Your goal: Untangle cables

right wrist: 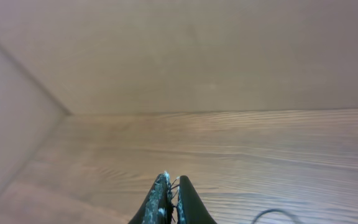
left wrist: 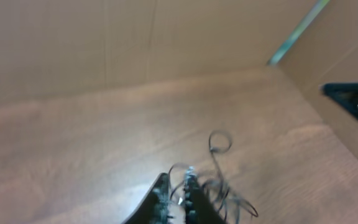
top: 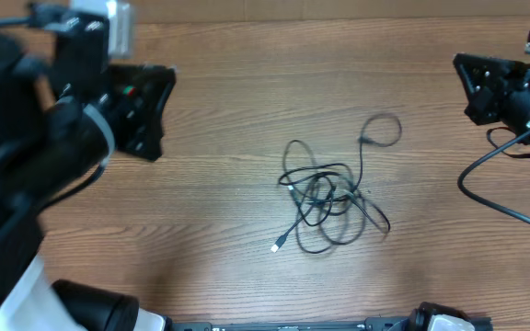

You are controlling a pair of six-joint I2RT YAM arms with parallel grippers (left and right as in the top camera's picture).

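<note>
Left arm sits at the left edge of the surface (top: 247, 92), raised high toward the overhead camera, big and blurred there. The wrist points right, toward the middle. Left claw (left wrist: 177, 175) is tilted down at the surface, with the fingers (left wrist: 161, 196) close together and a thin slit between the tips. That view is too smeared, so I can't tell if they're fully pressed or slightly parted. Nothing visible between them.

Right arm is at the right edge, upper side, wrist pointing left along the surface. Right claw (right wrist: 173, 177) is pressed together and empty, aimed low across bare wood toward the back wall.

The cables (top: 329, 193) lie in one tangled bunch, centre-right on the surface, between the two arms and well apart from both claws. One loop (top: 380, 131) sticks out to the upper right of the bunch. A silver-tipped plug end (top: 277, 245) trails out at the lower left.

From the left wrist camera the bunch shows just past my fingertips, not touching them. From the right wrist camera only a thin arc of cord shows, at the bottom edge.
</note>
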